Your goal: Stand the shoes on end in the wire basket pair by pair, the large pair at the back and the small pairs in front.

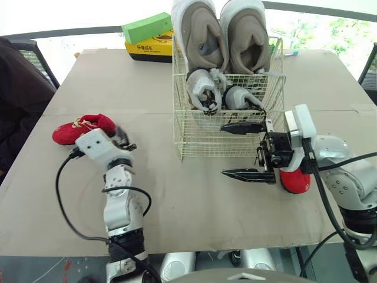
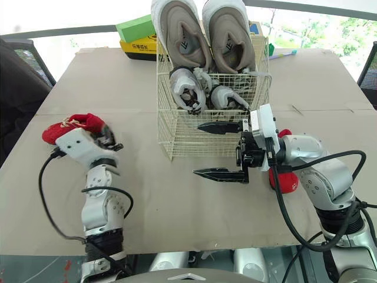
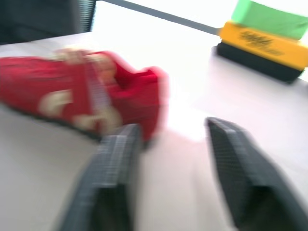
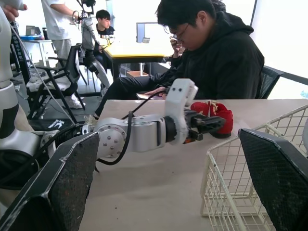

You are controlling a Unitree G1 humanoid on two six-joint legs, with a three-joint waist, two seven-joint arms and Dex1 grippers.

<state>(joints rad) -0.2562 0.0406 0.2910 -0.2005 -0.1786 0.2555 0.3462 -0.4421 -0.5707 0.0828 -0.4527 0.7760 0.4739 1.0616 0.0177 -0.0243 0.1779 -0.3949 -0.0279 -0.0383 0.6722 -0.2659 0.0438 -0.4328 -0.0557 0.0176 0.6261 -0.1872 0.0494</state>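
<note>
Red shoe (image 3: 72, 96) — small, probably soft, light — suits a heel-collar pinch; left gripper (image 3: 168, 130) and right gripper (image 1: 223, 150) both gape empty.

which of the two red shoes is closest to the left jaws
The red shoe on the robot's left, lying just beyond the left gripper and its open jaws. The other red shoe sits past the wire basket, on the robot's right.
</note>
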